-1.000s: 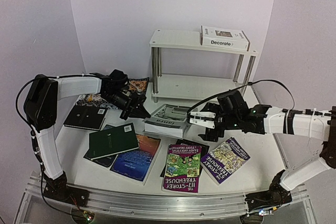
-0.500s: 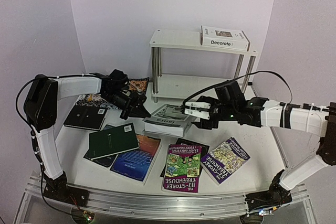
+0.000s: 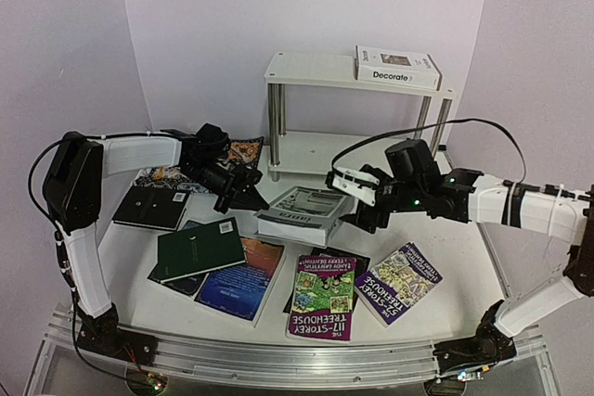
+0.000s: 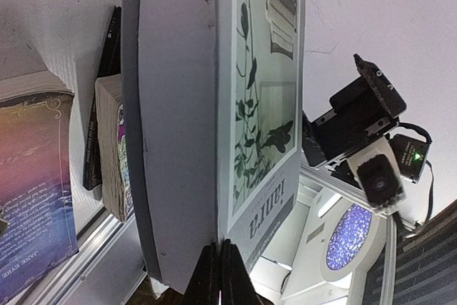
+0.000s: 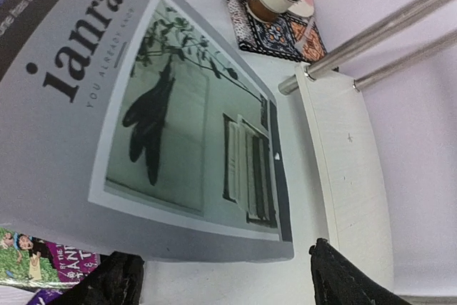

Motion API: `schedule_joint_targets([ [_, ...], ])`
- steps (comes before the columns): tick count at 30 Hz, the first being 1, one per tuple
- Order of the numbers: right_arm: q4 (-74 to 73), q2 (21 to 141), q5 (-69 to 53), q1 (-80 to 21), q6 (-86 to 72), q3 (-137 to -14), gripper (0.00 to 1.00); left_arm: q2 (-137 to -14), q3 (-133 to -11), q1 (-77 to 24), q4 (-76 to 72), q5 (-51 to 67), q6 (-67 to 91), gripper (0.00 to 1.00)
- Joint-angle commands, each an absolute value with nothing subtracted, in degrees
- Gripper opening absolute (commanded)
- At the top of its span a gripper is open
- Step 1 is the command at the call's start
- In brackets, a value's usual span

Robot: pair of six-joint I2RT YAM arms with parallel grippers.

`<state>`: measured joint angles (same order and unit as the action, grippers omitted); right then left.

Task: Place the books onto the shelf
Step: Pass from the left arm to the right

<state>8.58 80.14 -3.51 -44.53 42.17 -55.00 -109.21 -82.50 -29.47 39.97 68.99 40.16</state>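
Note:
The grey-white "janra" book (image 3: pixel 299 213) is held up above the table in front of the shelf (image 3: pixel 357 150). My left gripper (image 3: pixel 251 199) is shut, its fingertips (image 4: pixel 220 273) pinching the janra book's (image 4: pixel 178 119) left edge. My right gripper (image 3: pixel 355 203) stands open at the book's right end. In the right wrist view its two fingers sit just short of the janra book's (image 5: pixel 178 126) near edge, and the right gripper (image 5: pixel 228 283) holds nothing. The white "Decorate" book (image 3: pixel 397 67) lies on the shelf's top board. The lower board (image 5: pixel 350 176) is bare.
On the table lie a dark green book (image 3: pixel 200 249), a blue book (image 3: pixel 237 283), a black book (image 3: pixel 150 208) and two purple Treehouse paperbacks (image 3: pixel 325 296), (image 3: pixel 399 283). A patterned placemat (image 3: pixel 243 150) lies behind the left arm. Chrome legs (image 5: pixel 378 30) rise beside the janra book.
My right gripper moved left and up to the janra book's right end, its jaws narrowing a little and then widening. The left gripper stayed shut on the book's left edge.

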Motion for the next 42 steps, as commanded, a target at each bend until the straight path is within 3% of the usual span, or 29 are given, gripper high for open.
schedule_joint_targets([
  [1,7.7,74.0,-1.9,-42.6,24.3,-54.5,0.83,-107.1,-83.9,-29.7,38.9,71.2,38.8,0.00],
  [6,1.2,71.2,4.2,-40.5,0.8,-56.2,0.98,-106.9,-84.0,-29.8,38.9,70.9,38.7,0.00],
  [12,-24.5,78.7,-0.4,-37.0,-34.6,-71.8,0.94,-106.8,-84.5,-29.8,39.0,69.8,38.8,0.00],
  [17,-26.9,79.0,-3.8,-36.5,-52.8,-73.4,0.96,-106.8,-85.0,-30.0,39.0,68.1,38.8,0.00],
  [24,-22.8,77.9,-6.8,-34.2,-68.2,-69.8,0.91,-108.1,-88.2,-30.0,39.0,66.8,39.3,0.00],
  [27,-20.3,78.1,-11.2,-32.5,-71.9,-67.5,0.93,-109.3,-90.7,-30.0,39.0,67.1,39.9,0.00],
  [36,4.5,81.4,-22.6,-31.1,-80.9,-61.5,0.95,-110.8,-93.5,-30.4,38.9,68.0,41.1,0.00],
  [42,18.6,83.8,-24.3,-31.1,-88.7,-56.3,0.88,-110.7,-94.4,-30.9,38.8,68.1,41.9,0.00],
])
